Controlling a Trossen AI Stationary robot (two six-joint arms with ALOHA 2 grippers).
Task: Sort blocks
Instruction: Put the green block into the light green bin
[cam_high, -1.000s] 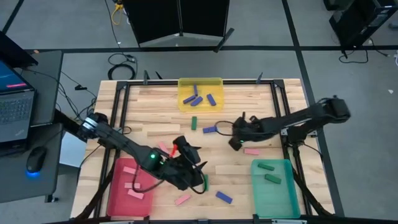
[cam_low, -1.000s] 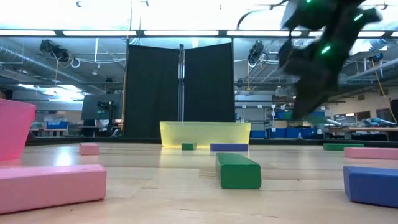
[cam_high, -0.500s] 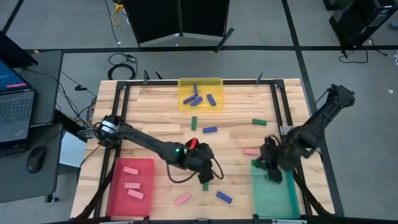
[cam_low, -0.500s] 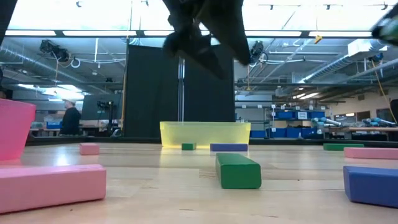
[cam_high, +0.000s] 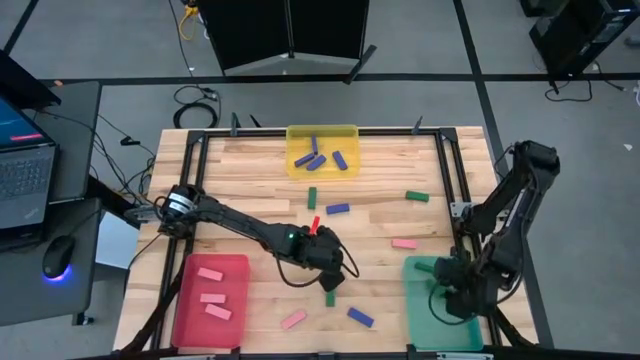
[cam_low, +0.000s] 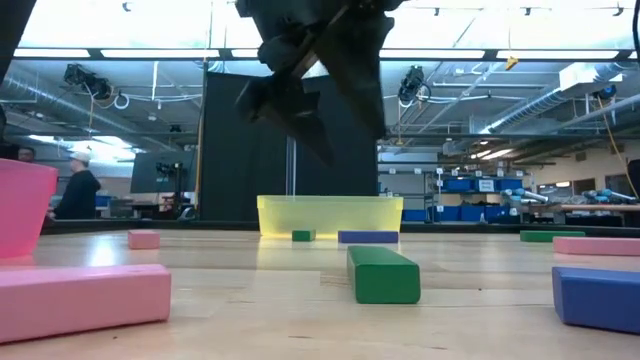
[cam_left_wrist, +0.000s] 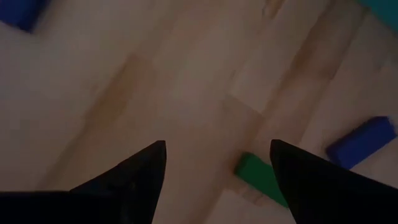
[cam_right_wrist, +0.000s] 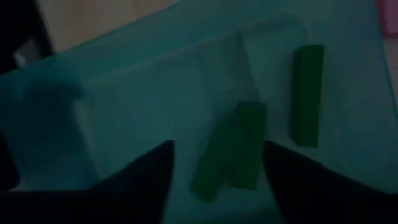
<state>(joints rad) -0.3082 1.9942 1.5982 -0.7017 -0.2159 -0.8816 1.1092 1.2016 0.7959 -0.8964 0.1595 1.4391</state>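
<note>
I find my left pincer (cam_high: 330, 268) hanging over the middle of the wooden surface (cam_high: 250, 190), in front of the yellow tray (cam_high: 322, 132) and well short of it. Its fingers (cam_left_wrist: 134, 177) stand spread apart with nothing between them. A green block (cam_high: 330, 298) lies on the boards just beneath and ahead of that pincer; in the left wrist view the same block (cam_left_wrist: 258, 177) shows between the fingertips, not touched. A blue block (cam_high: 360, 318) lies just beside the green one, on the side away from the yellow tray.

My right pincer (cam_high: 452, 296) hangs over the teal tray (cam_high: 412, 312), at the corner of the surface far from the yellow tray. Its fingers (cam_right_wrist: 149, 171) are parted and empty. The right wrist view shows three green blocks (cam_right_wrist: 239, 149) lying loose on the tray floor below them.

Four blue blocks (cam_high: 318, 158) lie inside the yellow tray. Three pink blocks (cam_high: 212, 298) lie in the red tray (cam_high: 185, 325). Loose on the boards in front of the yellow tray: a green block (cam_high: 312, 198), a blue block (cam_high: 338, 209), a green block (cam_high: 417, 196) and a pink block (cam_high: 404, 243), each apart from the others. One more pink block (cam_high: 293, 320) lies between the red tray and the blue block near the left pincer.
</note>
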